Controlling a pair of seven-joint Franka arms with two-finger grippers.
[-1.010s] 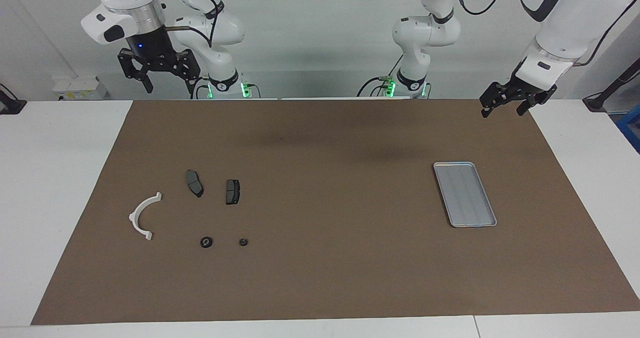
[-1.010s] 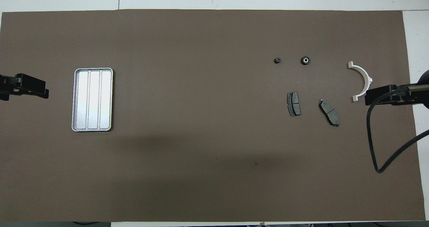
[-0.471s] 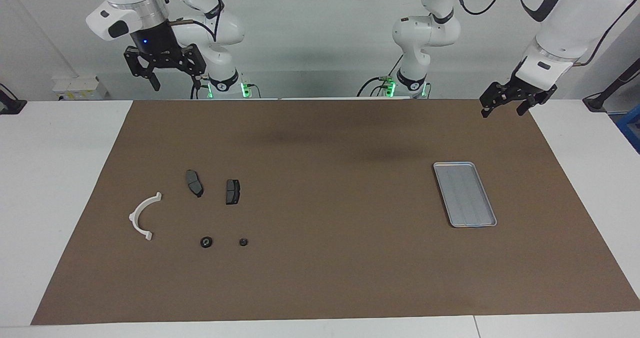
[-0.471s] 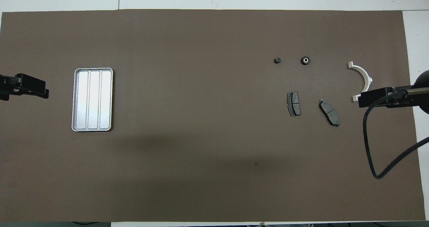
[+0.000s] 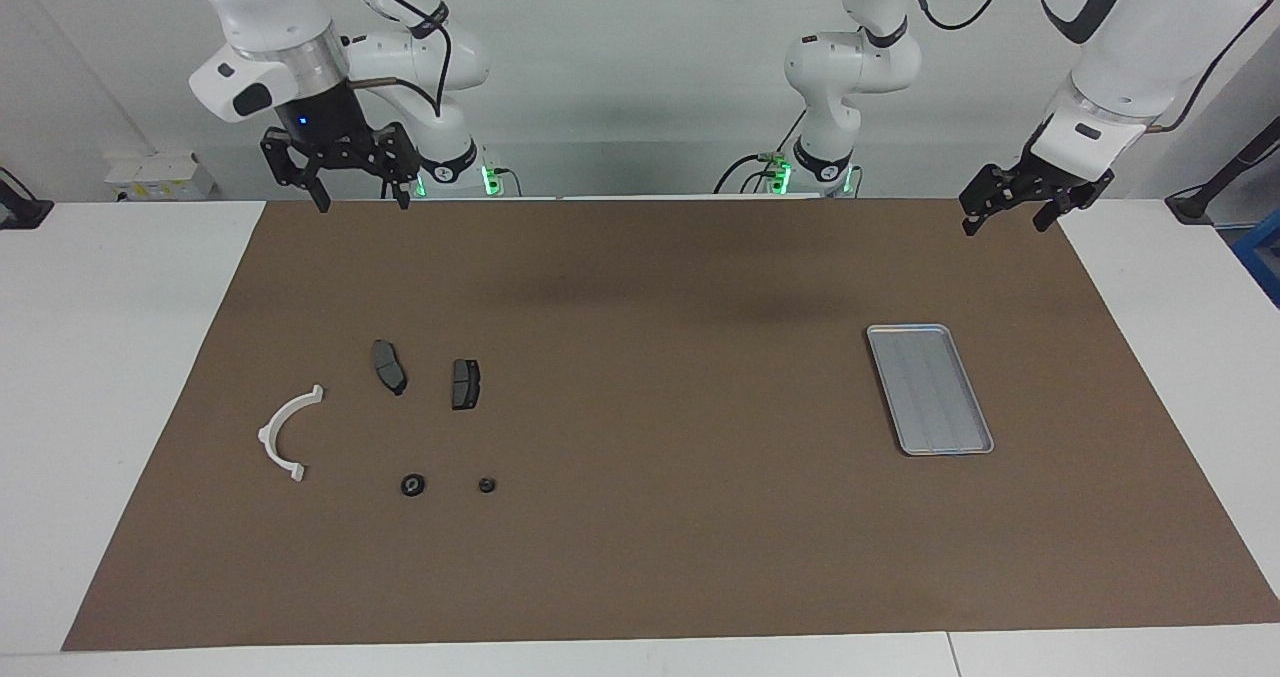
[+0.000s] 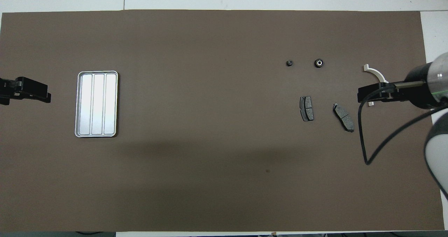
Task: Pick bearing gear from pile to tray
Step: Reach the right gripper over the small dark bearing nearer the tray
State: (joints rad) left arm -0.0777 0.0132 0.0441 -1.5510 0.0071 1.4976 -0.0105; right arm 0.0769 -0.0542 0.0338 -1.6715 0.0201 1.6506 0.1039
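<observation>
Sitting untouched on the brown mat (image 5: 640, 557), the two small black gears, the larger gear (image 5: 411, 484) and the smaller gear (image 5: 486, 484), lie side by side at the right arm's end of the table, farther from the robots than the two brake pads (image 5: 389, 366) and beside the white arc piece (image 5: 288, 432); nothing gripped yet; the tray (image 5: 930, 388) lies empty, well apart, toward the left arm's end. Up high, the right gripper (image 5: 359, 197) hangs over the right arm's end of the mat, fingers spread wide; I'd call this the approach. Next it must travel out over a gear, drop and pinch it squarely. The left gripper (image 5: 1005, 219) waits near the tray, fingers parted.
</observation>
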